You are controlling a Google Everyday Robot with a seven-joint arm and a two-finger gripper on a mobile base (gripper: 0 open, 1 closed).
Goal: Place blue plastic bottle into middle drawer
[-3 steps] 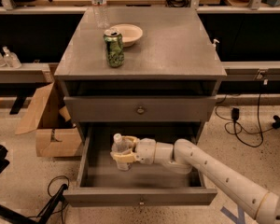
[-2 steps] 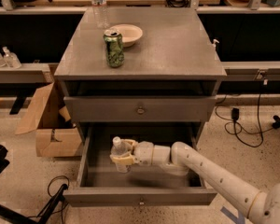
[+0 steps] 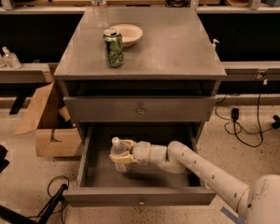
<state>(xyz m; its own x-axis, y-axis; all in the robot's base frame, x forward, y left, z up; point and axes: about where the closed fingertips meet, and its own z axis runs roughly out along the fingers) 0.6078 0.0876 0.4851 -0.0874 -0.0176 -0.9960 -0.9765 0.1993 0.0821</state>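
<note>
The blue plastic bottle (image 3: 117,152), clear with a white cap, stands upright inside the open middle drawer (image 3: 139,196), toward its left side. My gripper (image 3: 122,153) reaches in from the right on the white arm and is shut on the bottle around its body. The bottle's base looks to be at or near the drawer floor; contact cannot be told.
On the cabinet top (image 3: 177,45) stand a green can (image 3: 114,48), a cream bowl (image 3: 126,34) and a slimmer clear bottle (image 3: 99,6) at the back. The knobbed drawer (image 3: 140,109) above is closed. A cardboard box (image 3: 49,122) sits on the floor left. Cables lie right.
The arm and bottle have shifted very slightly left and down inside the drawer. The grip on the bottle is unchanged.
</note>
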